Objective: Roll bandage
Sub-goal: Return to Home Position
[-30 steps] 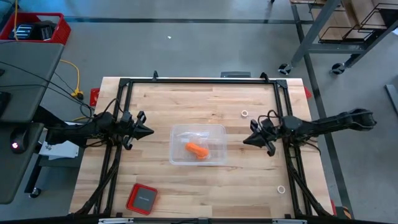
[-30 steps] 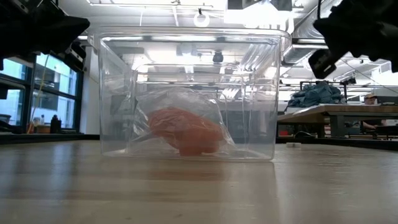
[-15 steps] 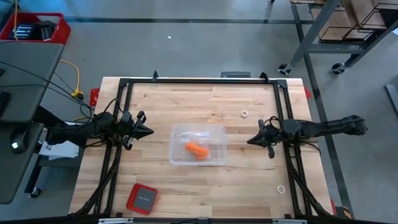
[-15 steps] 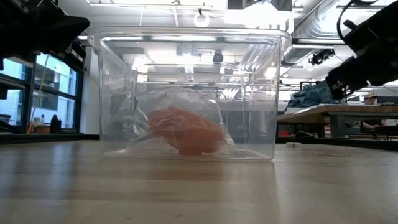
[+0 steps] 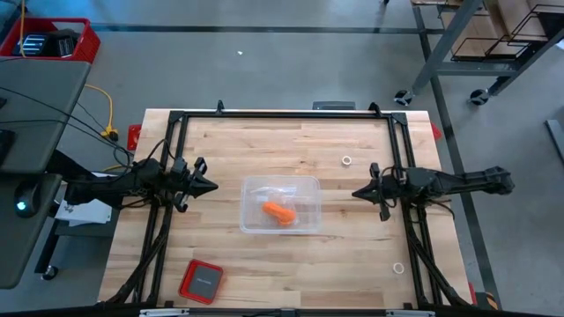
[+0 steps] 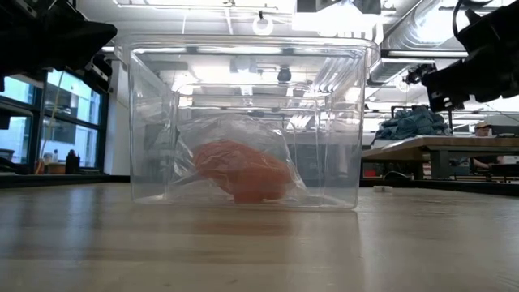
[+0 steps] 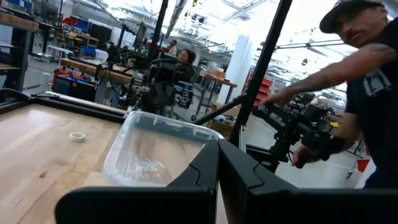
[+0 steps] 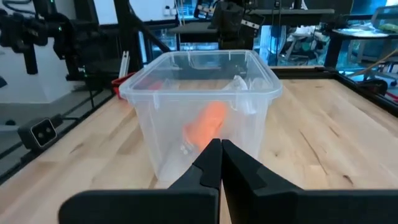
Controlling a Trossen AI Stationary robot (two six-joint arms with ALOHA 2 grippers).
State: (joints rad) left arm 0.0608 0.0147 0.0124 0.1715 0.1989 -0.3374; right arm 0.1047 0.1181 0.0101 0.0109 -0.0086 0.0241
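My left gripper (image 5: 210,186) has its fingers pressed together with nothing between them. It hangs at 9 o'clock of the clear bin (image 5: 280,179), tip aimed at it but clear of the wall. The right gripper (image 5: 358,193) is the same deal at 3 o'clock, pinched closed on nothing and a bit farther off.

What I can't see well: from my right wrist, my own fingers cover the near end of the bandage (image 5: 279,212). From my left wrist they block the near wall of the bin, and all I get inside is crinkly plastic. In the low view the bag (image 6: 243,134) and the bin walls smear the roll into an orange blob, so I can't make out its ends.

From above it's easy: a small compact roll lying flat on the bin floor, inside the bag, long axis running roughly 10 to 4 o'clock.

The bin sits mid-table (image 5: 264,141). A red case (image 5: 201,281) lies at 7 o'clock, well apart. A person (image 7: 373,93) stands beyond the table.
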